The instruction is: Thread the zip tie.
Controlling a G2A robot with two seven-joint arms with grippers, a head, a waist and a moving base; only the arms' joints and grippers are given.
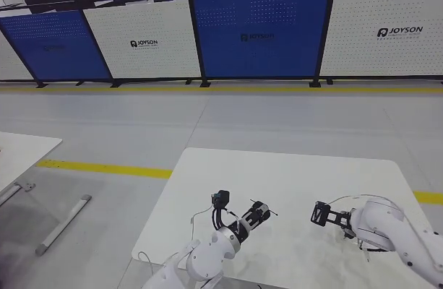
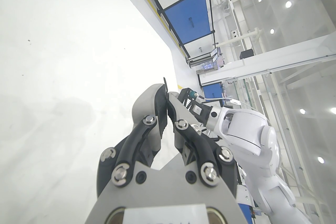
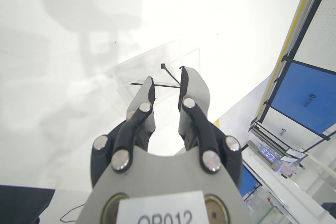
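Top camera above our arms looks down on the white table (image 1: 293, 180), wrist cameras close over that table, left wrist and top views share our right gripper (image 1: 317, 214).

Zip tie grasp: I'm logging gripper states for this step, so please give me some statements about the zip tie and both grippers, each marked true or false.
1. The left gripper has its fingers shut on a thin black zip tie. True.
2. The right gripper has its fingers shut. False: they stand apart, open.
3. Both grippers are above the white table. True.
4. In the top view the two grippers touch. False: a gap of bare table lies between them.
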